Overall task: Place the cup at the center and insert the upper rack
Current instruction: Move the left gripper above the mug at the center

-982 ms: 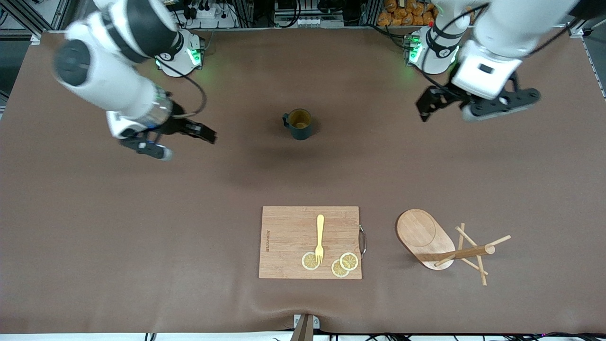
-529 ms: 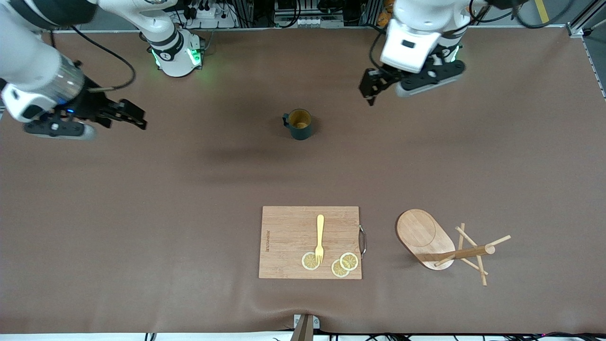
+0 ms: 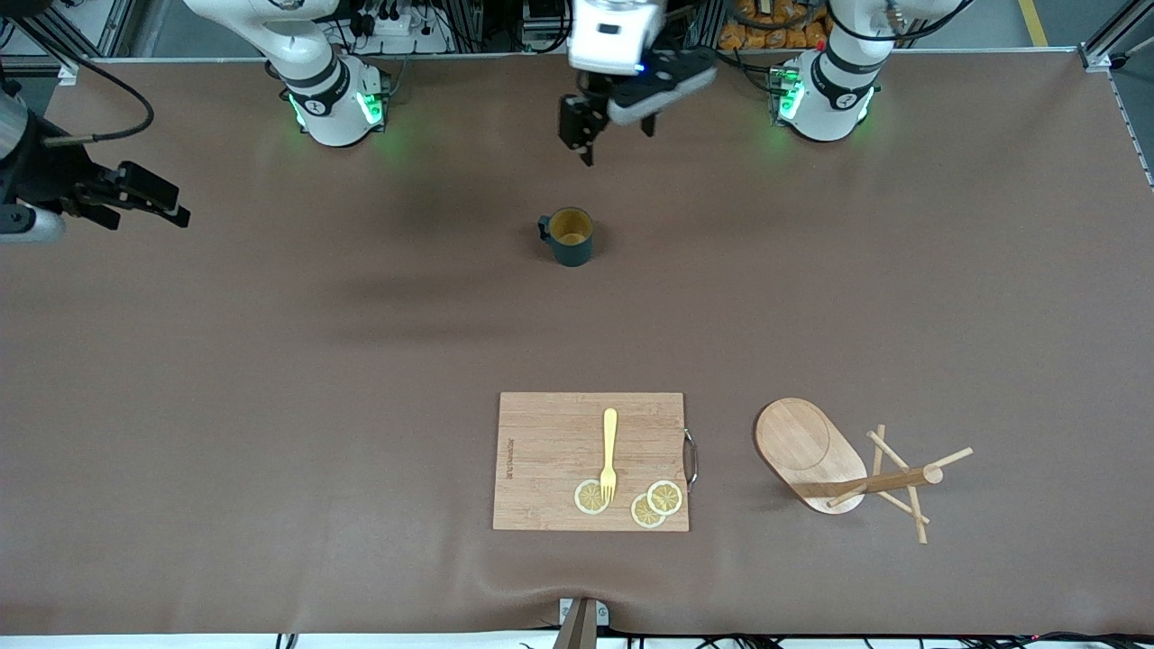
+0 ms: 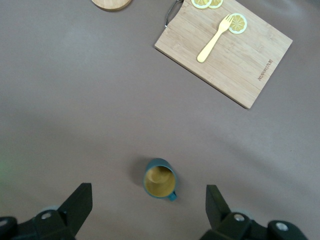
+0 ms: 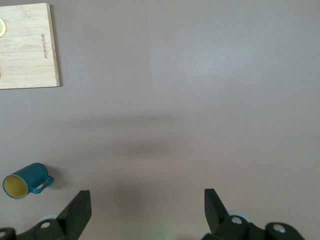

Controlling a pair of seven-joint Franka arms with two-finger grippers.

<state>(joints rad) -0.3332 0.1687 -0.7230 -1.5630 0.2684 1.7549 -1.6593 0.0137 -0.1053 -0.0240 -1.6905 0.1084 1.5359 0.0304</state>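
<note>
The cup (image 3: 568,236), dark teal with a mustard inside, stands upright on the brown mat in the middle of the table. It also shows in both wrist views (image 4: 160,178) (image 5: 22,182). My left gripper (image 3: 611,129) hangs open and empty over the mat between the two bases, a little short of the cup; in its own view (image 4: 148,209) nothing lies between the fingers. My right gripper (image 3: 149,214) is open and empty over the right arm's end of the table (image 5: 145,210). The upper rack (image 3: 847,470) lies tipped on its side, nearer the front camera, toward the left arm's end.
A wooden cutting board (image 3: 590,461) lies beside the rack, nearer the front camera than the cup. On it rest a yellow fork (image 3: 609,451) and lemon slices (image 3: 656,503). Both arm bases (image 3: 334,99) (image 3: 820,95) stand along the table's back edge.
The left arm has swung from its end of the table to above the mat by the cup. The right arm has drawn away toward its end of the table. Cup and rack stayed put.
</note>
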